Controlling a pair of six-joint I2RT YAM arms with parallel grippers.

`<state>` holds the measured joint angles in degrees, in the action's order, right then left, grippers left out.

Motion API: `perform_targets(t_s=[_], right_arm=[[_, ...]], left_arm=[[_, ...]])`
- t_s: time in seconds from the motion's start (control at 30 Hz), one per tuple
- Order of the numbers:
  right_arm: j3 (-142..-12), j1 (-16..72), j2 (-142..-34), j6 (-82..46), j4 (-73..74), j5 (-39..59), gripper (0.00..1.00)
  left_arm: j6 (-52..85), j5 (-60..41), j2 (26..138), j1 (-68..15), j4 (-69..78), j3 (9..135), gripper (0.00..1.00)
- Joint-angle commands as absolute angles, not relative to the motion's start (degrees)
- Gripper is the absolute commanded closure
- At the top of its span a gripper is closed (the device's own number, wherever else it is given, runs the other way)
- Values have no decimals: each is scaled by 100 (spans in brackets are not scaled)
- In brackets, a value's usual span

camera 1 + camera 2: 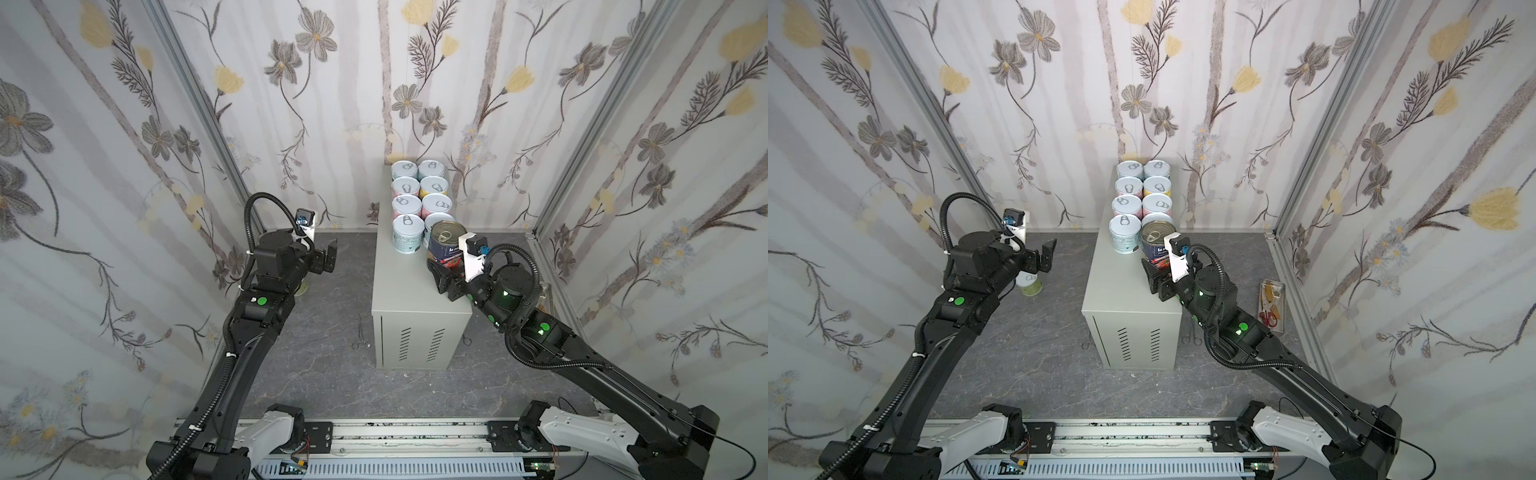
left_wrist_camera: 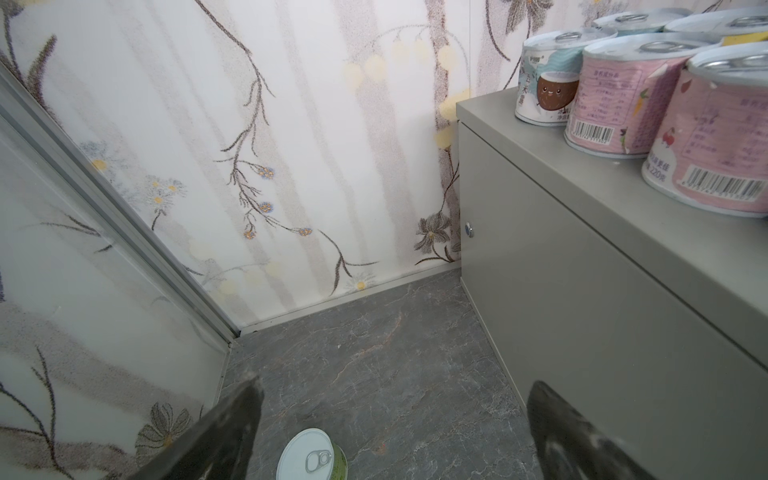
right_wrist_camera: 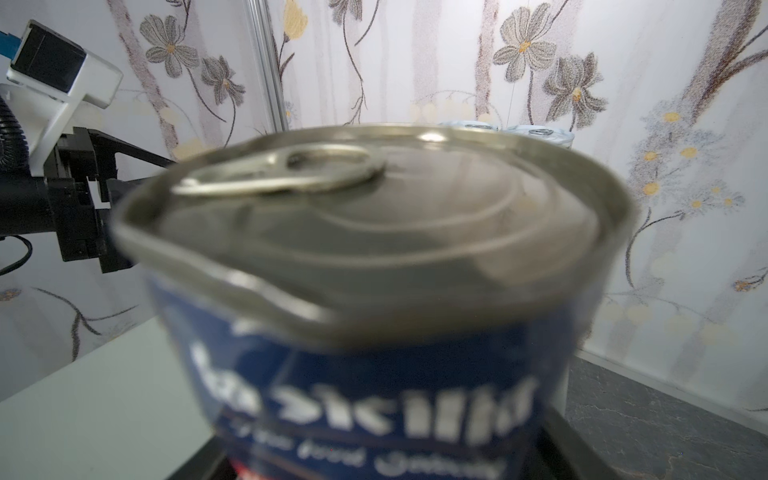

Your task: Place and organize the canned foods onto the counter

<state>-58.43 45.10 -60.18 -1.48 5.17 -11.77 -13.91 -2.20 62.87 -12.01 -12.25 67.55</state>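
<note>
Several short canned foods (image 1: 419, 199) (image 1: 1141, 197) with white pull-tab lids stand in two rows at the back of the counter (image 1: 399, 286) (image 1: 1113, 286), a tall light-grey cabinet. In front of the right row stands a taller dark-blue tomato can (image 1: 444, 241) (image 1: 1155, 243) (image 3: 374, 291). My right gripper (image 1: 444, 268) (image 1: 1156, 268) (image 3: 374, 461) is closing on its lower part, a finger at each side. My left gripper (image 1: 326, 259) (image 1: 1046, 255) (image 2: 395, 388) hangs open and empty left of the counter, above a green-labelled can (image 2: 311, 455) (image 1: 1030, 284) on the floor.
A small metal tray with scissors (image 1: 1273, 305) lies on the floor by the right wall. Thin forceps (image 1: 360, 336) lie on the floor at the counter's front left corner. Flowered walls close in the back and both sides. The arms' rail (image 1: 395, 436) runs along the front.
</note>
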Motion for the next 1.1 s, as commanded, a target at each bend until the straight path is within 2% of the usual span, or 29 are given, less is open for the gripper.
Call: perform_targets(t_s=[0.0, 1.07], right_arm=[[-5818, 4465, -6072, -206, 266, -1222, 27], [-5818, 4403, -6100, -158, 114, -1002, 30]], left_arm=[[-1389, -200, 6302, -1195, -1081, 6846, 0], [-1354, -265, 6337, -1195, -1121, 6908, 0]])
